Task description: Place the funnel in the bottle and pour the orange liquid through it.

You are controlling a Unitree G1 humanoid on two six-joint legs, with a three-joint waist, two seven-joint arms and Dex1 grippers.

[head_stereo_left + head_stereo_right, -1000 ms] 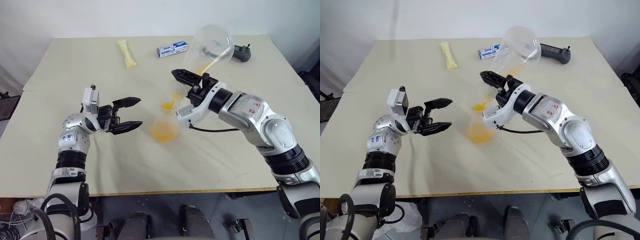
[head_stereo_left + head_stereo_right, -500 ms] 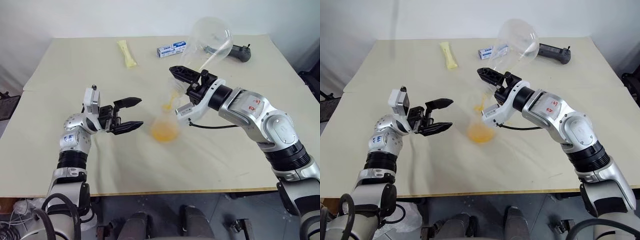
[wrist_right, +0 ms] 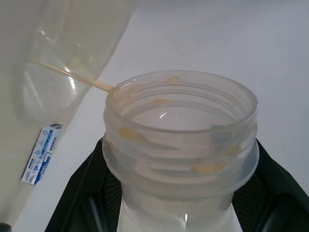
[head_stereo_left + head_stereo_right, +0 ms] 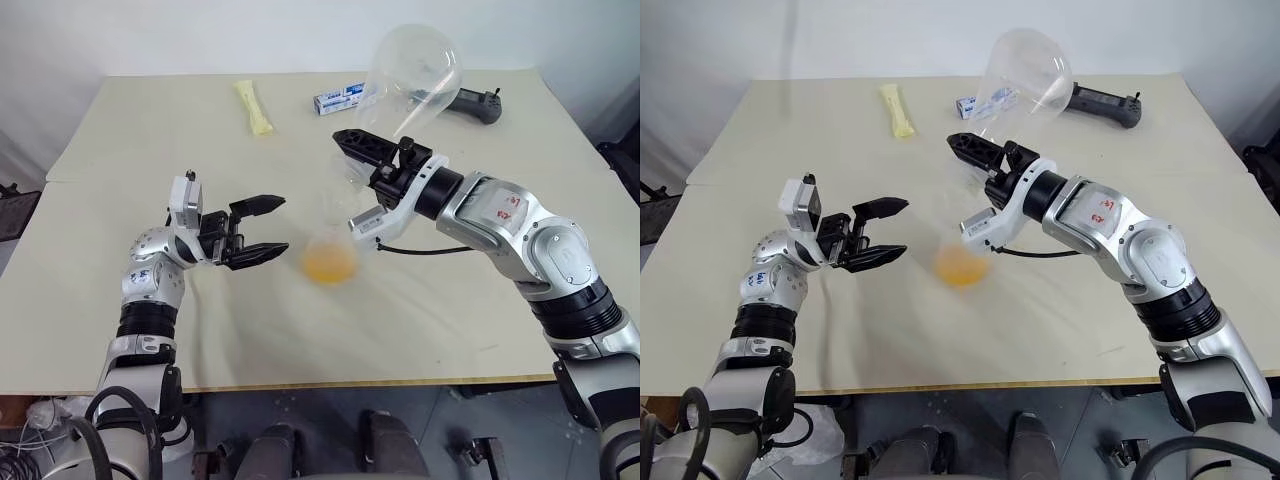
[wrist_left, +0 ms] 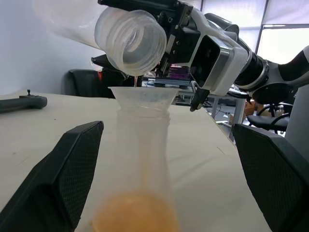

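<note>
Presently: right gripper (image 4: pixel 372 160) clamped on upturned flask (image 4: pixel 412 70) over funnel (image 5: pixel 143 99) in bottle (image 4: pixel 330 245) at table centre, left gripper (image 4: pixel 262 229) wide at nine o'clock; drips could miss.

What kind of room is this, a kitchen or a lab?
Probably a robotics lab or office, not a kitchen. The pale table carries a black handheld controller, and the left wrist view shows office chairs and large windows behind it.
</note>
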